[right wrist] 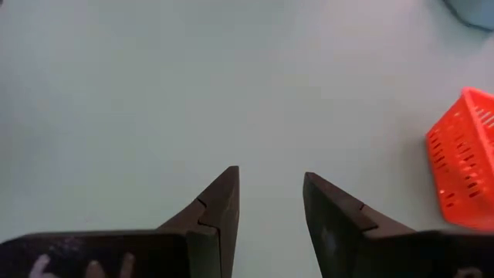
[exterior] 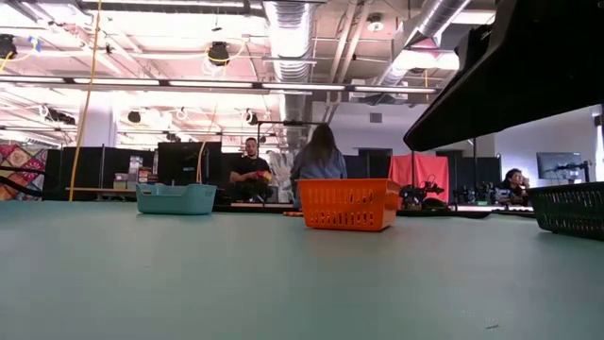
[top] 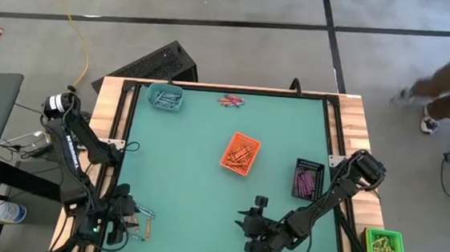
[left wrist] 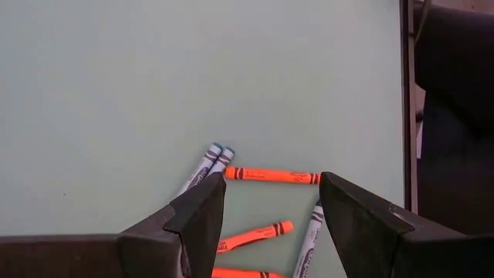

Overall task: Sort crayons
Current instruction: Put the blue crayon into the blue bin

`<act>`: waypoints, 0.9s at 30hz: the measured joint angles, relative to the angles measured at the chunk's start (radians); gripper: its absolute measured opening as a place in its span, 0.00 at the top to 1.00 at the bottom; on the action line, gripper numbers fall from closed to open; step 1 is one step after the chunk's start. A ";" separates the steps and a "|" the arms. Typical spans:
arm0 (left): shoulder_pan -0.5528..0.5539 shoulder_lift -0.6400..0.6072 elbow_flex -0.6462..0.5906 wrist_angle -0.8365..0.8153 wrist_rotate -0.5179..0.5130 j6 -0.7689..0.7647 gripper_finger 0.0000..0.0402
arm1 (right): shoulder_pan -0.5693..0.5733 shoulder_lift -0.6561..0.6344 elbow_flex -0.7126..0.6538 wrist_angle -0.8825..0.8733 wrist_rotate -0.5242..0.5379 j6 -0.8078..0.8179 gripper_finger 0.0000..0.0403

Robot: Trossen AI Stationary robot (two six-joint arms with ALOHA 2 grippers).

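Several loose crayons lie flat on the green table near its near left corner: orange ones (left wrist: 272, 176) and blue-grey ones (left wrist: 207, 166); they also show in the high view (top: 143, 223). My left gripper (left wrist: 270, 205) is open above them and holds nothing. A small heap of red and pink crayons (top: 231, 101) lies by the far edge. My right gripper (right wrist: 270, 185) is open and empty over bare table near the near edge; it also shows in the high view (top: 248, 222).
A teal tray (top: 165, 98) stands at the far left, an orange tray (top: 240, 154) in the middle, a dark tray with purple crayons (top: 307, 180) at the right. A green tray of yellow-olive sticks (top: 383, 250) sits off the table's right side. People are beyond the table.
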 joint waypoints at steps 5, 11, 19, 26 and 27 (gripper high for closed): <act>0.000 0.000 0.000 0.000 0.002 0.000 0.50 | 0.000 0.000 0.000 0.000 -0.045 0.000 0.64; 0.000 0.000 0.000 -0.003 0.049 -0.020 0.50 | 0.000 0.000 0.000 -0.001 -0.049 0.000 0.64; 0.000 0.052 0.001 -0.003 0.168 -0.058 0.50 | 0.000 0.000 0.000 0.001 -0.070 0.001 0.64; -0.001 0.161 0.001 0.046 0.273 -0.075 0.50 | -0.001 0.000 0.000 0.023 -0.096 0.001 0.64; -0.001 0.171 0.001 0.057 0.282 -0.081 0.50 | -0.001 0.000 0.000 0.024 -0.096 0.001 0.64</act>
